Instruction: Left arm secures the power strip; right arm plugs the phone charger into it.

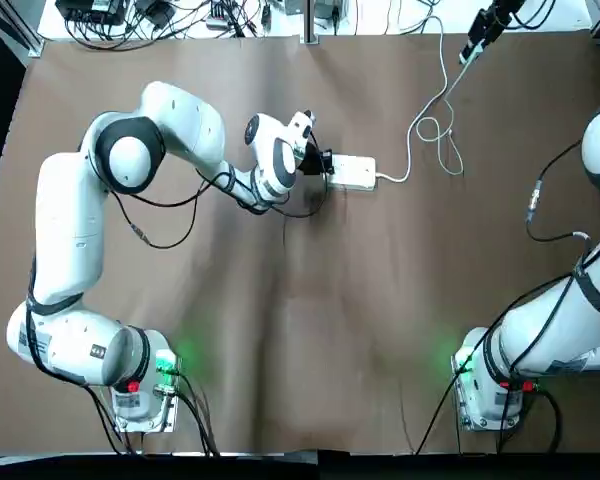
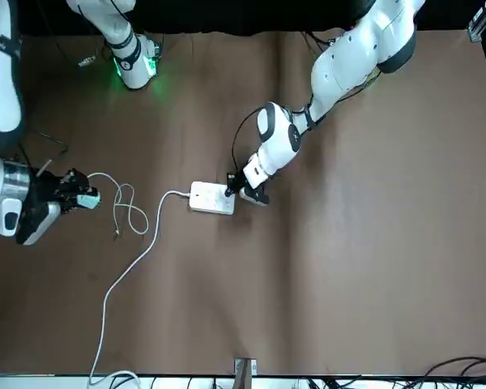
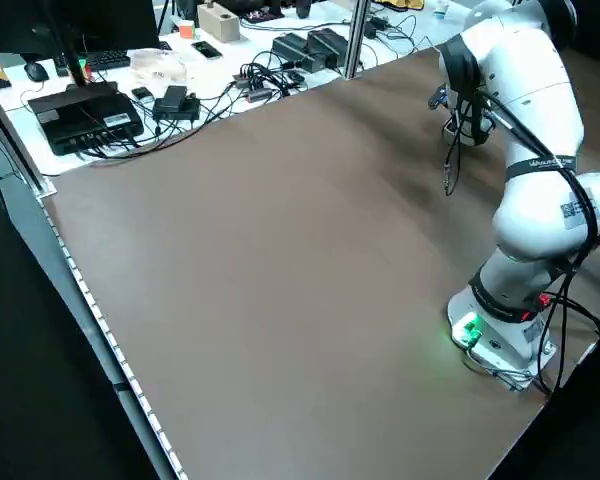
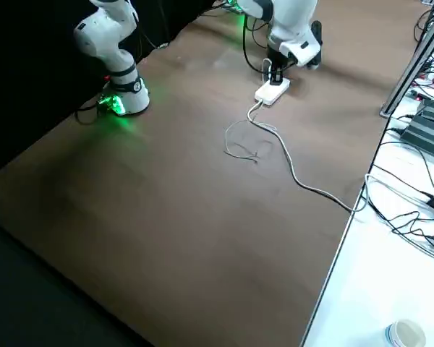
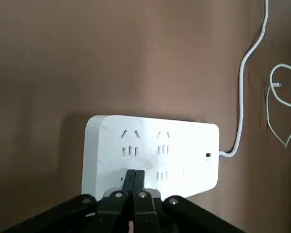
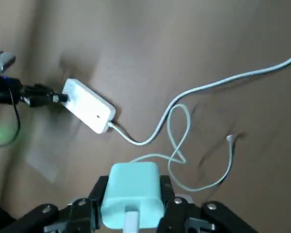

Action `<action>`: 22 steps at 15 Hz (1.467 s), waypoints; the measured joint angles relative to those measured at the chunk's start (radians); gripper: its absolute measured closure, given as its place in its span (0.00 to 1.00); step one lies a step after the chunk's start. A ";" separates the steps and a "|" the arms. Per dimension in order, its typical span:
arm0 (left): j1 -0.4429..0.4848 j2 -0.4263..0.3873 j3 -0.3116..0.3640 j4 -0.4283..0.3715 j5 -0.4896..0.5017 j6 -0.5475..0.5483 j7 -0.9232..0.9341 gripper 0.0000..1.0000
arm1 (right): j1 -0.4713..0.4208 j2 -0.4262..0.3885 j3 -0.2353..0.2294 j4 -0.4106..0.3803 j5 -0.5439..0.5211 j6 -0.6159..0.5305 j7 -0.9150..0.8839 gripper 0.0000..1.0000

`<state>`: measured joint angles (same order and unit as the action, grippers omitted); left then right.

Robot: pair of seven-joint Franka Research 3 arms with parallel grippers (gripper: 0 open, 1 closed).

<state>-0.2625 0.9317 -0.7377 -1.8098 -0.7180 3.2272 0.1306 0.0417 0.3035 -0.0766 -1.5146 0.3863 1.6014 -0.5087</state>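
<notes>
Above power strip [image 5: 194, 153], left gripper [image 5: 134, 175].

Beyond the cord end of the power strip [image 1: 354, 172], a thin looped cable [image 1: 446, 135] lies on the table beside the thick white cord [image 1: 410, 150]. The left gripper [image 5: 134, 174] blocks the strip's opposite end; bare brown tabletop [image 1: 370, 300] opens on its robot side.

Brown table [image 1: 345, 330], power strip [image 1: 353, 172], apparently thin cable [image 1: 442, 130]
</notes>
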 joint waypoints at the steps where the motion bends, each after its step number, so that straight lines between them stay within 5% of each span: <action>1: 0.000 0.000 0.000 0.000 0.000 0.000 0.000 0.99 | 0.016 -0.004 0.000 0.000 -0.001 -0.001 0.046 0.52; 8: 0.000 0.000 0.000 0.000 0.000 0.000 0.000 0.99 | 0.126 -0.012 0.002 -0.001 -0.002 -0.133 0.310 0.52; 12: 0.000 0.000 0.000 0.000 0.000 0.000 0.001 0.99 | 0.208 -0.015 0.003 -0.004 -0.002 -0.303 0.505 0.52; 15: 0.000 0.000 0.000 0.000 0.000 0.000 0.001 0.99 | 0.317 -0.035 0.005 -0.071 -0.001 -0.370 0.671 0.52; 18: 0.001 0.000 0.000 0.000 0.000 0.000 0.001 0.99 | 0.416 -0.036 0.007 -0.153 0.017 -0.348 0.753 0.52; 22: 0.001 0.000 0.000 0.000 0.000 0.000 0.001 0.99 | 0.502 -0.035 0.008 -0.270 0.027 -0.155 0.822 0.52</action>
<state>-0.2619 0.9317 -0.7377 -1.8100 -0.7179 3.2272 0.1311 0.5438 0.2687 -0.0690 -1.7847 0.4134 1.4461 0.3131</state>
